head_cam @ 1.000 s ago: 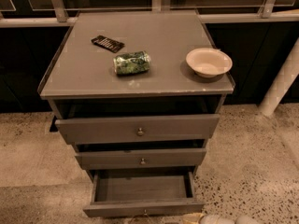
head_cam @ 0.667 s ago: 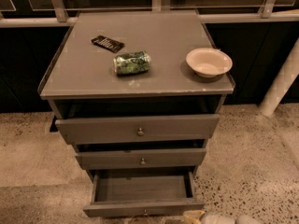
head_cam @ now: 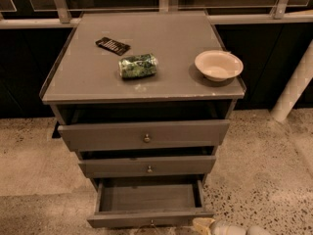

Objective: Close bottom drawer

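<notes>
The bottom drawer of the grey cabinet is pulled well out, and its inside looks empty. Its shallow front faces me at the lower edge of the camera view, with the small brass knob just showing. My gripper is low at the bottom edge, its tip just in front of the drawer front's right end. Only its pale tip and white rounded parts show. I cannot tell whether it touches the drawer front.
The top drawer and middle drawer stand slightly out. On the cabinet top lie a black flat object, a green can on its side and a white bowl. A white pole stands at the right on speckled floor.
</notes>
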Controlling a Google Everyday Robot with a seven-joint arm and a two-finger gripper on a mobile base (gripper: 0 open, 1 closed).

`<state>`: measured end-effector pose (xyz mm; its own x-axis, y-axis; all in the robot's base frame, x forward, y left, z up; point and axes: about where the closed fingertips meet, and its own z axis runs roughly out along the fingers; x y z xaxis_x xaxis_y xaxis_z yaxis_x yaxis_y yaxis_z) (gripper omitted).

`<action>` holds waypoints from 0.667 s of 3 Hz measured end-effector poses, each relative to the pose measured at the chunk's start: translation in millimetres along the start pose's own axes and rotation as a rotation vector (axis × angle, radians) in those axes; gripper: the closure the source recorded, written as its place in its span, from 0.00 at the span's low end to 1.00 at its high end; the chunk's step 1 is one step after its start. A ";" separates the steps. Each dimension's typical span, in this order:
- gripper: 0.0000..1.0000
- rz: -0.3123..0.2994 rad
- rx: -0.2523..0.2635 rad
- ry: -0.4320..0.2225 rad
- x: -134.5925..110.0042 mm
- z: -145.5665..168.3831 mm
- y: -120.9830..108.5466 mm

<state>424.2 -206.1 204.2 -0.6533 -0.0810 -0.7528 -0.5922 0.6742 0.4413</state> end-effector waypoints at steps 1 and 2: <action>1.00 0.013 -0.006 0.001 6.6 12.1 -6.4; 1.00 0.028 -0.001 -0.006 9.6 25.4 -17.9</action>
<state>440.5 -200.3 176.6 -0.6668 -0.0580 -0.7430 -0.5742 0.6755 0.4626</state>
